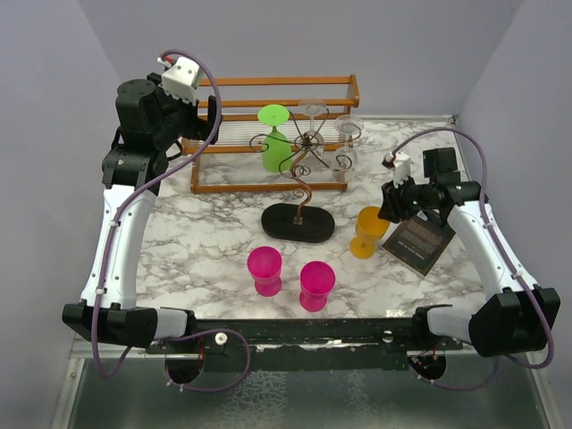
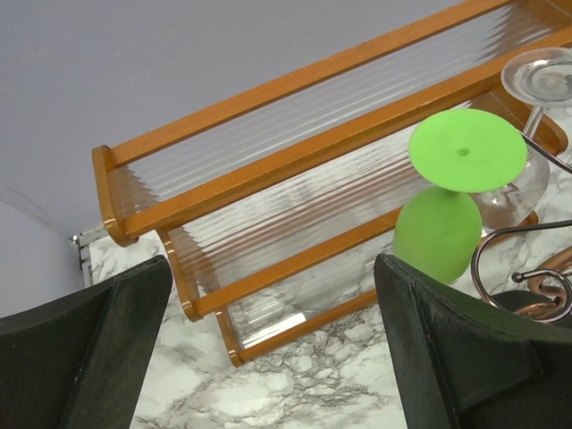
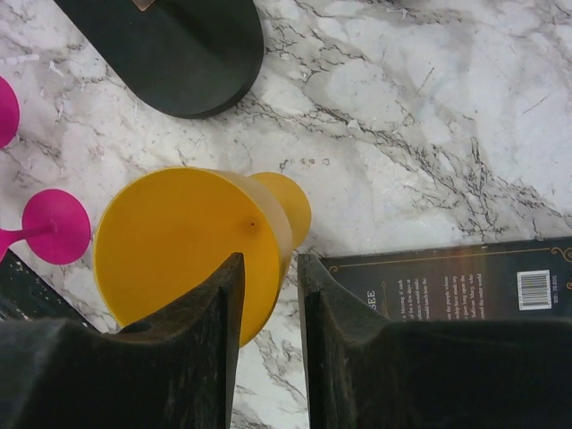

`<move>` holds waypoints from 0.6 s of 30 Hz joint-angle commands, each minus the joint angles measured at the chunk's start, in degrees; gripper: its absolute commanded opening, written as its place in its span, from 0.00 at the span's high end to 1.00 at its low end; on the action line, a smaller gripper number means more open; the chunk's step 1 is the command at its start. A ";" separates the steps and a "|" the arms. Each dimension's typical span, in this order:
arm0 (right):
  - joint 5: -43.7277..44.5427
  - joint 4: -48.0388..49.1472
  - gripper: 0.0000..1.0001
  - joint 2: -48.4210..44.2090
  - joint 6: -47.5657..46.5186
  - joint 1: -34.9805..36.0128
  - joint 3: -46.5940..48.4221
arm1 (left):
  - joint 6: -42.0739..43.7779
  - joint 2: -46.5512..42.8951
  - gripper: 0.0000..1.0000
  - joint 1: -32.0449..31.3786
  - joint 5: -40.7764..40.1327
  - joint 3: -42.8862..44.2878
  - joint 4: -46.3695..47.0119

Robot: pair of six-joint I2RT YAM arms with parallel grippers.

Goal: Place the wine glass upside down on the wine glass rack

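An orange wine glass (image 1: 368, 232) stands upright on the marble table, right of the wine glass rack's black oval base (image 1: 298, 222). My right gripper (image 1: 386, 213) sits over its rim. In the right wrist view one finger (image 3: 214, 313) is over the orange wine glass (image 3: 179, 241) bowl and the other is outside it. The jaws are narrow, with small gaps still showing on both sides of the wall. The wine glass rack (image 1: 302, 147) carries a green glass (image 1: 275, 143) and clear glasses (image 1: 347, 143) upside down. My left gripper (image 1: 204, 125) hovers wide open and empty at the far left.
An orange-brown wooden slatted shelf (image 1: 268, 98) stands behind the rack. Two pink glasses (image 1: 264, 270) (image 1: 316, 284) stand near the front. A dark book (image 1: 420, 243) lies right beside the orange glass, under my right arm. Purple walls enclose the table.
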 commanded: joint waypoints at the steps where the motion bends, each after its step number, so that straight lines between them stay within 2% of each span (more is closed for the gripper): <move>1: 2.96 1.34 0.72 2.29 0.49 1.65 2.73 | 0.62 0.84 0.01 0.28 0.39 2.25 0.13; 6: 3.70 1.84 0.82 4.32 -0.25 2.03 3.53 | 0.91 1.70 0.01 0.29 0.30 2.83 -0.25; 11: 5.07 1.55 0.98 6.62 -1.50 2.03 8.10 | 1.43 2.95 0.01 0.28 -0.54 4.64 -1.25; 18: 13.40 2.22 0.98 9.01 -2.92 1.75 21.00 | 1.50 6.42 0.01 0.31 -3.29 9.49 -2.71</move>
